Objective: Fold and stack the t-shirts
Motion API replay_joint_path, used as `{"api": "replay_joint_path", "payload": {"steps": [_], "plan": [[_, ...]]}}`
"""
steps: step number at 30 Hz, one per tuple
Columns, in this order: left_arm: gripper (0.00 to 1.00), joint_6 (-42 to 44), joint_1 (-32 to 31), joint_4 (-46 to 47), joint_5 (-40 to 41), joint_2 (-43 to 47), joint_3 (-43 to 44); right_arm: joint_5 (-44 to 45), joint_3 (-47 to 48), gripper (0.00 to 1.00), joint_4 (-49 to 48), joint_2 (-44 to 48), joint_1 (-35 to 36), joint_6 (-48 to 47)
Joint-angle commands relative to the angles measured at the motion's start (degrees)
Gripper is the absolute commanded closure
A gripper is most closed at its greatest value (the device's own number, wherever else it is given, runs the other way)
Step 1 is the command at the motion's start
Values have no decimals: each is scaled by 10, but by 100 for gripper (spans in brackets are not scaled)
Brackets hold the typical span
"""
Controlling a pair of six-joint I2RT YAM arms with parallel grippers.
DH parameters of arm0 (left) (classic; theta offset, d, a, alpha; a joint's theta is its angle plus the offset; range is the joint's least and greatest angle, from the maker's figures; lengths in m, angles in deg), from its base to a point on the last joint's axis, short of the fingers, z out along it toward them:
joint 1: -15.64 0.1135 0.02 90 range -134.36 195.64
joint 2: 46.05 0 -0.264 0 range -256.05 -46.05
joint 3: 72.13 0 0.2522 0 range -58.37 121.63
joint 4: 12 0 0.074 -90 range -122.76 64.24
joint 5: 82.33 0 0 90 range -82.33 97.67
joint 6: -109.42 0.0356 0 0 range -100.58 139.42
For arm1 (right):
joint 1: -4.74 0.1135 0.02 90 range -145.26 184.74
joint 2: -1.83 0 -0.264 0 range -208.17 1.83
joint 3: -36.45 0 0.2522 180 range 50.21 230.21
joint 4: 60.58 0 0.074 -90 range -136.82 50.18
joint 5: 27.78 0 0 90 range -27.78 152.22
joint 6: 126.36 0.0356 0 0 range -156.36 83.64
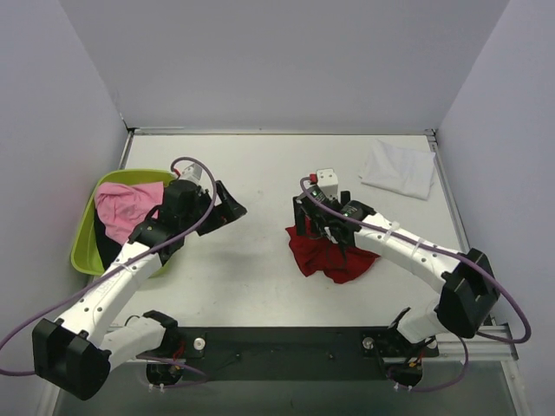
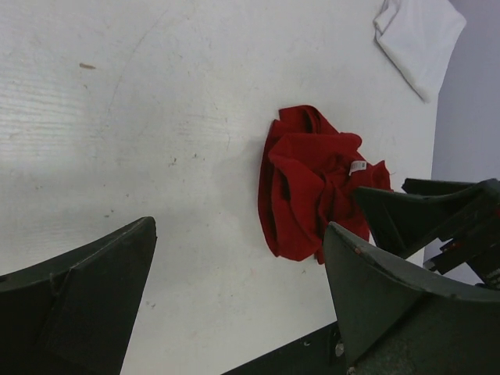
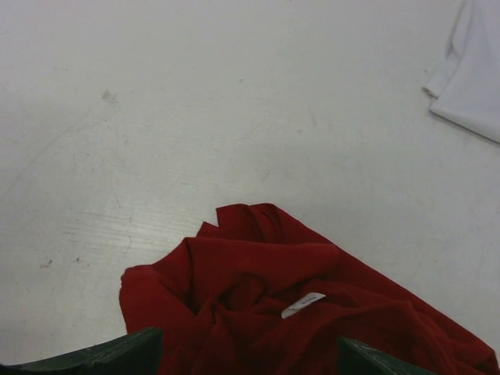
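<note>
We see the left gripper (image 1: 227, 206) wide open by the tub (image 1: 80, 253), frame left; the right gripper (image 1: 314, 227), wide too, sits over, maybe touching, the red shirt (image 1: 334, 257).

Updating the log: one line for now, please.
red t-shirt: crumpled mid-table | right gripper: open, over it | left gripper: open, empty | white t-shirt: far-right corner | pink t-shirt: in green tub
</note>
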Motion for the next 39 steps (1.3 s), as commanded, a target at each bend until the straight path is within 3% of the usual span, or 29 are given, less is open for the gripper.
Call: {"api": "replay_joint_path", "payload": {"steps": [1, 13, 14, 18, 29, 31, 33, 34, 39], "plan": [[3, -11, -9, 15, 10, 13, -25, -59, 53, 8, -7, -41, -1, 9], [3, 5, -9, 18, 8, 23, -69, -80, 43, 17, 16, -67, 30, 72], [3, 5, -9, 24, 4, 21, -72, -76, 42, 20, 22, -66, 30, 74], [3, 7, -8, 25, 1, 21, -80, -55, 38, 47, 45, -66, 32, 80], [3, 13, -1, 12, 6, 43, -91, -5, -24, 50, 69, -61, 41, 97], [3, 13, 1, 11, 6, 49, -94, 1, -36, 63, 70, -64, 42, 103], [3, 13, 2, 11, 6, 52, -95, 8, -40, 95, 71, -69, 42, 107], [2, 13, 3, 10, 6, 53, -97, 13, -39, 100, 74, -70, 43, 112], [2, 18, 7, 10, 8, 51, -93, 52, 35, 100, 87, -73, 51, 82]]}}
